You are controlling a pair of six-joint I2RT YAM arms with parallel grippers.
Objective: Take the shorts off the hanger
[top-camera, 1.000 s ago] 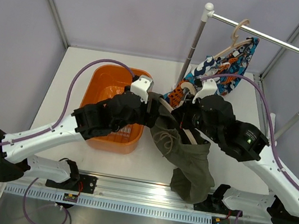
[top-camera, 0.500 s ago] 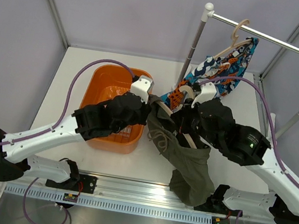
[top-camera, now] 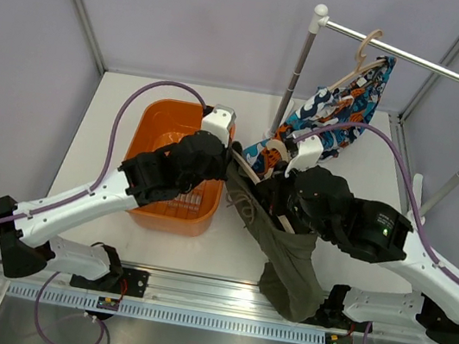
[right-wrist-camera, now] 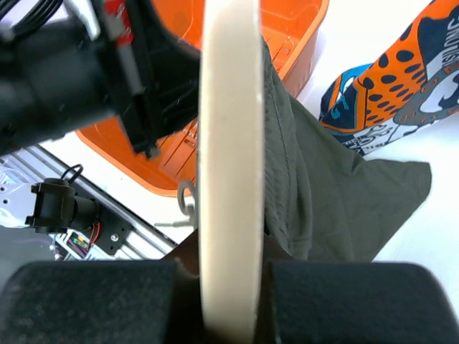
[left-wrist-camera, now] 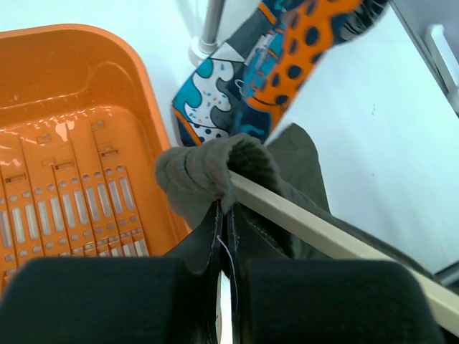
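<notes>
Left wrist view is showing your left gripper [left-wrist-camera: 224, 240] pinching shut on the rolled waistband of the plain dark olive-green fabric shorts [left-wrist-camera: 204, 172]. Its two black fingers are pressing together with only a thin fold of cloth between them. Just beside that pinch, the pale wooden hanger bar [left-wrist-camera: 308, 226] is running out toward the lower right, and its near end is disappearing under the bunched cloth.

In the right wrist view, your right gripper [right-wrist-camera: 229, 308] is clamping that same bar, which is standing straight up the middle of the picture between the fingers. The olive cloth is draping off the bar's right side.

From the top external view, you are holding the olive shorts between the two arms. The waistband is stretching between the grippers, and the legs are hanging down toward the near edge of the white table [top-camera: 107, 118]. A drawstring [top-camera: 245, 211] is dangling just below the left gripper.

The orange plastic basket [top-camera: 152, 138] is sitting under your left arm, just left of the shorts. Behind the grippers, the blue, orange, white and black printed shorts [top-camera: 335, 110] are hanging from a second wooden hanger [top-camera: 366, 56] hooked on the metal rail [top-camera: 438, 70]. Their lower end is reaching close to both wrists, but you cannot tell whether it is touching them.
</notes>
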